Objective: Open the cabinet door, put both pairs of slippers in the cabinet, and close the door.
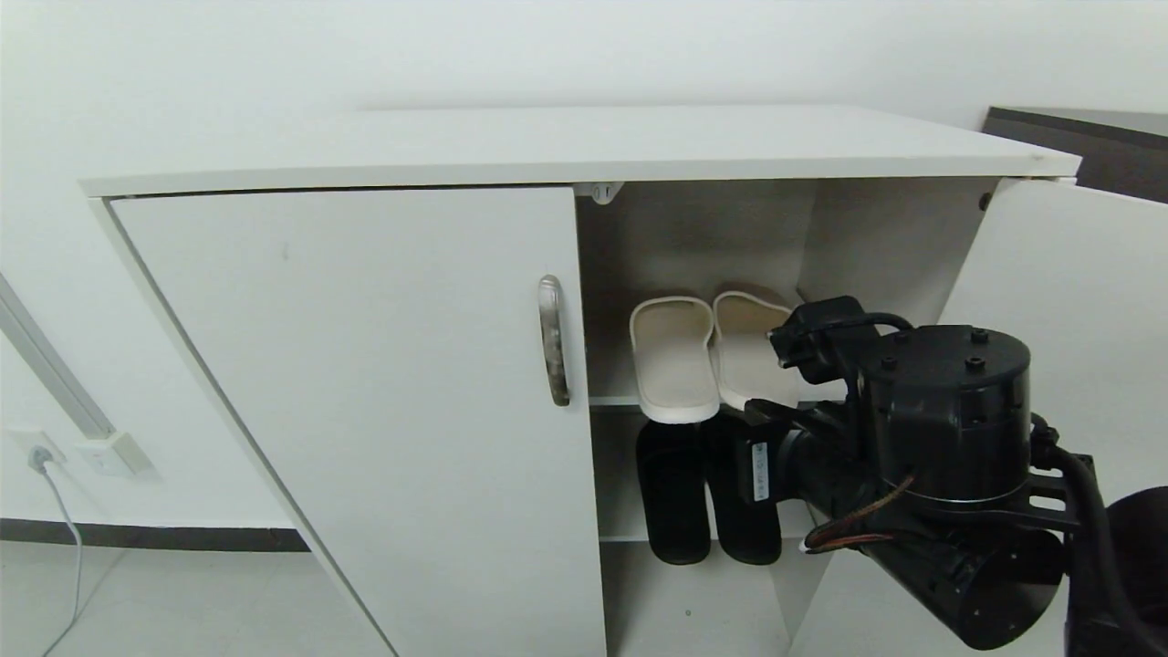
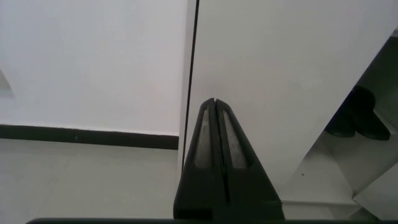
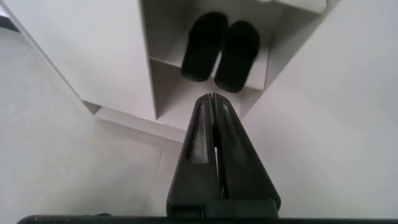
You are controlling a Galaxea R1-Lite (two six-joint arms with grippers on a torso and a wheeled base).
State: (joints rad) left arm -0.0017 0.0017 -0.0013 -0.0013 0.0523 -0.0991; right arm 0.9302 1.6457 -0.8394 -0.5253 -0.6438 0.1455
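The white cabinet (image 1: 584,146) has its left door (image 1: 365,411) shut, with a metal handle (image 1: 552,339), and its right door (image 1: 1068,274) swung open. Inside, a pair of white slippers (image 1: 675,360) lies on the upper shelf. A pair of black slippers (image 1: 680,497) lies on the shelf below. My right arm sits in front of the open half. My right gripper (image 3: 214,96) is shut and empty, a little out from the black slippers (image 3: 221,50), beside the open door (image 3: 336,124). My left gripper (image 2: 214,101) is shut and empty, facing the shut door (image 2: 280,81).
A wall socket with a cable (image 1: 36,456) is low on the left wall above a dark skirting strip. Dark furniture (image 1: 1086,146) stands behind the cabinet at the right. Pale floor (image 3: 74,168) lies in front of the cabinet.
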